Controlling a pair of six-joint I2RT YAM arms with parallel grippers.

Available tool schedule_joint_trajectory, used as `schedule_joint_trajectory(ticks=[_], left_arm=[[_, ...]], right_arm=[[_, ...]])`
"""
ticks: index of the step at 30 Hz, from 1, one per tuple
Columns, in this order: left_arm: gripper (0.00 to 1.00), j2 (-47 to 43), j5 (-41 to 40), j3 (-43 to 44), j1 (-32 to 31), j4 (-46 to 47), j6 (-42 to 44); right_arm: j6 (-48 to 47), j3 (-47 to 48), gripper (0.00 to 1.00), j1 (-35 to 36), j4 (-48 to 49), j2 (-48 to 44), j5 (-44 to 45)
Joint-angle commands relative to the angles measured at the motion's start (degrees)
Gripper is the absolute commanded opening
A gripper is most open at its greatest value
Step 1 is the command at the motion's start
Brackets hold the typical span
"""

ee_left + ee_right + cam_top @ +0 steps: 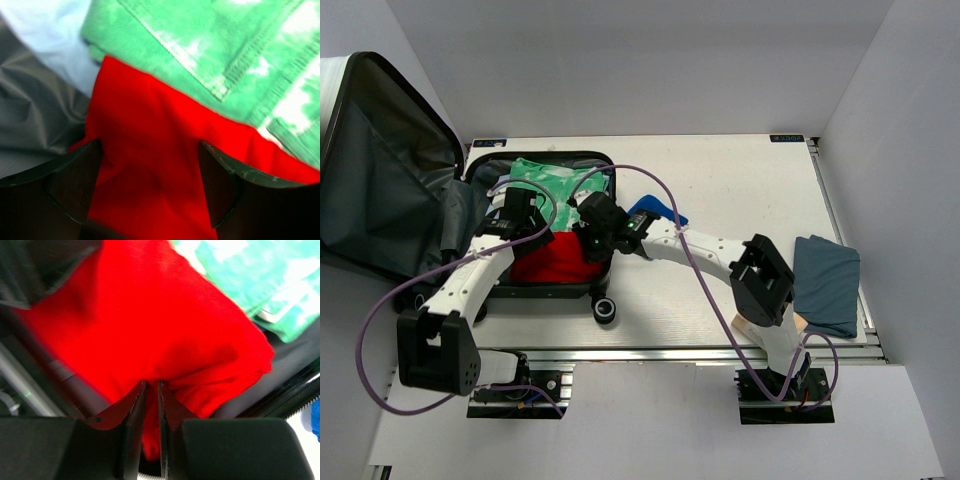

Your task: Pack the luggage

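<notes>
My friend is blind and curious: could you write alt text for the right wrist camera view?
The right pincer, nearly shut, pinches a fold of a crumpled red cloth garment lying in the black-rimmed luggage. A green-and-white patterned fabric garment lies beside it, upper right.

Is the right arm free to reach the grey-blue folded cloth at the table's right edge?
Probably not yet: its tool is shut on the red garment; the cloth itself lies uncovered.

White bench (740, 185) carries the open luggage (535, 293) at its left, lid reaching past the left edge, a blue cloth (655, 208) just beside its right rim, and a slate-blue folded garment (825, 280) well apart at the right edge.
</notes>
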Motion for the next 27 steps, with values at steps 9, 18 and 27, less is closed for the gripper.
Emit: schedule_joint_trajectory(ticks=[9, 18, 27], left_arm=[[0.83, 17.19, -1.11, 7.82, 0.29, 7.03, 2.6], [0.84, 14.23, -0.31, 8.43, 0.29, 5.19, 2.86], [0.98, 1.92, 2.49, 19.49, -0.24, -0.18, 7.16]], right_arm=[[9.78, 3.12, 0.19, -3.12, -1.12, 7.98, 4.85], [6.28, 1.1, 0.32, -3.3, -0.87, 4.83, 1.51], [2.13, 4.97, 0.78, -5.15, 0.54, -7.38, -4.55]])
